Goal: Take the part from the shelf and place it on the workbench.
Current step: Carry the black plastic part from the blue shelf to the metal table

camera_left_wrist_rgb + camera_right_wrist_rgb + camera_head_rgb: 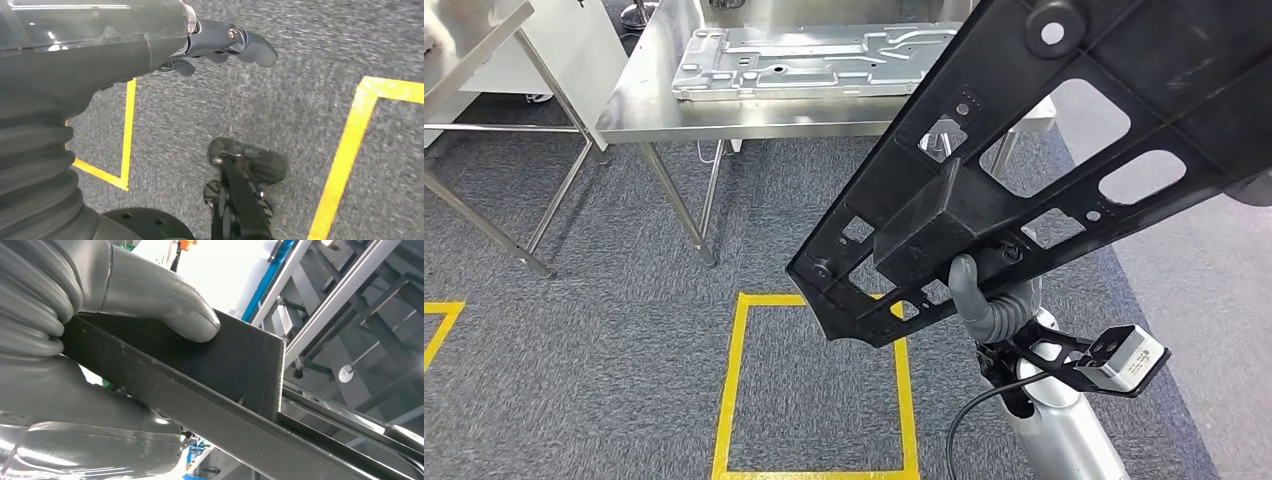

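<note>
right hand fingers clamp the black part, held tilted above the carpet; ahead of them, a steel counter bears a silver panel; left hand fingers loosely apart, empty

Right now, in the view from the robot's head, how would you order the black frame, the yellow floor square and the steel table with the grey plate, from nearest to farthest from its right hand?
1. The black frame: gripped by the right hand itself.
2. The yellow floor square: on the carpet below, toward the robot's left.
3. The steel table: ahead, beyond the square, carrying the grey plate.
</note>
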You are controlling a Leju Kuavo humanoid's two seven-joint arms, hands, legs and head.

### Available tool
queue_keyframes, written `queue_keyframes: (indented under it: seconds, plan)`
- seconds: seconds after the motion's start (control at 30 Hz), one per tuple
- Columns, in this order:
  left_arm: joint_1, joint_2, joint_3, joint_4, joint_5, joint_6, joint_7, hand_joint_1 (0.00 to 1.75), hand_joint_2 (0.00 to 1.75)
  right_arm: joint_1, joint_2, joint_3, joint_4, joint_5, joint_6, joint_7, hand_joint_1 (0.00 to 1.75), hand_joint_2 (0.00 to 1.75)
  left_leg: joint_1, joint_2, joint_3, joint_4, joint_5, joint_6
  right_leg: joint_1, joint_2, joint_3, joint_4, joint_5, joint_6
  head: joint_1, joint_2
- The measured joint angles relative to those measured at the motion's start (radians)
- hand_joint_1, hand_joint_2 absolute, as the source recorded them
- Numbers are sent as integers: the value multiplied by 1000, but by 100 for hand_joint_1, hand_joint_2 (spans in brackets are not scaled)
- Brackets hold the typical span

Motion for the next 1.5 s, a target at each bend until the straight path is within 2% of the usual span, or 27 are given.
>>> queue_keyframes:
  seconds: [0.07, 0.2, 0.27, 0.33, 0.37, 0.4, 0.43, 0.5, 0.57, 0.63, 0.7, 0.77, 0.83, 0.87, 0.9, 0.93, 1.0, 1.03, 1.07, 1.1, 1.17, 1.23, 1.27, 1.37, 1.4, 1.43, 1.5]
  plan:
    - [-2, 2, 0, 0, 0, 0, 0, 0, 175, 0, 0, 0, 0, 0, 1, 0, 175, 175, -7, -4, 33, -82, 22, 13, 0, 3, 2, 1, -6, 9, 0, 0]
    - [-2, 2, 0, 0, 0, 1, 1, 0, 175, 0, 0, 0, 0, -2, 7, 1, 175, 175, -5, -4, 55, -107, 11, 34, -2, 1, -4, 33, -11, 34, 3, 0]
    - [-3, 2, 0, 0, 1, 1, 1, 0, 175, -3, 0, 0, -1, -3, 8, 1, 175, 175, -2, -3, 69, -111, 8, 42, -6, -3, -47, 119, -57, 43, 7, 0]
    - [-4, 2, 0, 0, 1, 2, 2, 0, 175, -4, 0, 0, 0, -7, 8, 1, 175, 175, -2, -3, 75, -110, 1, 44, -11, -4, -125, 245, -107, 51, 8, 0]
    - [-3, 2, 0, 0, 2, 2, 2, 0, 175, -3, 0, 0, 1, -9, 8, 2, 175, 175, -1, -3, 79, -110, -3, 43, -13, -5, -154, 282, -113, 54, 8, 0]
    - [-3, 2, 0, 0, 1, 2, 1, 0, 175, -3, 0, 0, 2, -11, 9, 4, 175, 175, -1, -3, 84, -109, -9, 41, -16, -7, -166, 285, -99, 57, 8, 0]
    - [-2, 1, 0, 0, 1, 2, 1, 0, 175, -4, 0, 0, 2, -12, 10, 5, 175, 175, 0, -3, 92, -109, -14, 38, -19, -9, -156, 246, -65, 59, 8, 0]
    - [-2, 1, 0, 0, 1, 2, 0, 0, 175, -5, 0, -1, 3, -12, 11, 6, 175, 175, 3, -3, 110, -108, -29, 28, -23, -17, -101, 108, 16, 64, 8, 0]
    - [-3, 1, 0, 0, 1, 2, 0, 0, 175, -7, 0, -1, 4, -14, 11, 6, 175, 175, 3, -2, 119, -107, -42, 14, -18, -23, -66, 25, 36, 51, 9, 0]
    - [-3, 2, 0, 0, 1, 2, 0, 0, 175, -7, -1, -1, 4, -16, 11, 6, 175, 175, 1, 0, 126, -102, -49, 0, -13, -22, -62, 18, 23, 27, 9, 0]
    - [-4, 2, 0, 0, 0, 3, 0, 0, 175, -7, -1, -2, 3, -18, 11, 7, 175, 175, 3, 2, 125, -77, -56, -10, -14, -19, -49, 15, 27, 11, 8, 0]
    - [-6, 2, 0, 0, 0, 4, 0, 0, 175, -9, -1, -3, 2, -20, 11, 8, 175, 175, 6, 2, 81, 9, -81, -15, -13, -18, -33, 13, 19, -1, 5, 0]
    - [-5, 2, 0, 0, -1, 5, 0, 0, 175, -7, -1, -3, 2, -22, 10, 10, 175, 175, 7, 2, -2, 138, -128, -18, -8, -15, -20, 12, 6, -8, 3, 0]
    - [-3, 2, 0, 0, 0, 5, 0, 0, 175, -5, -1, -3, 2, -23, 10, 12, 175, 175, 7, 2, -38, 182, -145, -18, -5, -12, -13, 12, -1, -10, 2, 0]
    - [-1, 2, 0, 0, 0, 6, 0, 0, 175, -3, -1, -3, 2, -23, 9, 14, 175, 175, 6, 2, -60, 194, -147, -15, -2, -10, -3, 12, -8, -11, 3, 0]
    - [0, 2, 0, 0, 0, 6, 0, 0, 175, -2, -1, -3, 2, -24, 9, 16, 175, 175, 4, 2, -65, 172, -128, -10, 1, -8, 7, 12, -16, -12, 2, 0]
    - [1, 4, 0, 0, 0, 7, 0, 0, 175, 0, -1, -3, 2, -24, 9, 19, 175, 175, -5, 0, -37, 49, -34, 12, 7, -6, 32, 12, -34, -11, 3, 0]
    - [1, 5, 0, 0, 0, 7, 0, 0, 175, 0, -1, -4, 3, -24, 9, 20, 175, 175, -11, -1, -22, -8, 1, 22, 8, -4, 42, 10, -42, -9, 4, 0]
    - [1, 7, 0, 0, 0, 7, 0, 0, 175, 1, -1, -4, 4, -24, 9, 21, 175, 175, -17, -3, -10, -48, 23, 30, 8, -3, 48, 9, -50, -5, 5, 0]
    - [2, 9, 0, 0, 0, 7, -1, 0, 175, 2, -1, -4, 4, -24, 9, 24, 175, 175, -22, -5, -4, -70, 30, 36, 7, -2, 53, 10, -53, 0, 6, 0]
    - [1, 10, 0, 0, 0, 7, -2, 0, 175, 4, -1, -6, 5, -25, 9, 31, 175, 175, -23, -7, 13, -85, 27, 44, 6, -1, 60, 16, -52, 14, 7, 0]
    - [0, 10, 0, 0, 0, 7, -5, 0, 175, 2, -1, -9, 5, -27, 10, 37, 175, 175, -19, -8, 39, -100, 29, 52, 5, -3, 51, 56, -57, 25, 9, 0]
    - [-2, 10, 0, 0, 0, 6, -6, 0, 175, 1, -1, -11, 5, -27, 10, 39, 175, 175, -17, -8, 50, -104, 28, 55, 3, -5, 29, 99, -71, 29, 10, 0]
    - [-3, 10, 0, 0, 0, 4, -8, 0, 175, 0, -2, -13, 9, -23, 11, 49, 175, 175, -15, -13, 67, -104, 10, 55, -6, -6, -88, 263, -136, 43, 13, 0]
    - [-2, 9, 0, 0, 0, 3, -8, 0, 175, 1, -2, -13, 12, -20, 11, 55, 175, 175, -14, -17, 75, -104, 2, 53, -10, -7, -114, 281, -141, 47, 13, 0]
    - [-2, 8, 0, 0, 0, 3, -7, 0, 175, 0, -2, -13, 15, -18, 11, 66, 175, 175, -13, -23, 84, -104, -5, 50, -12, -7, -124, 265, -122, 50, 13, 0]
    - [-3, 7, 0, 0, 0, 3, -4, 0, 175, -9, -3, -12, 22, -19, 11, 93, 175, 175, -9, -35, 103, -103, -20, 43, -19, 1, -97, 144, -29, 55, 13, 0]
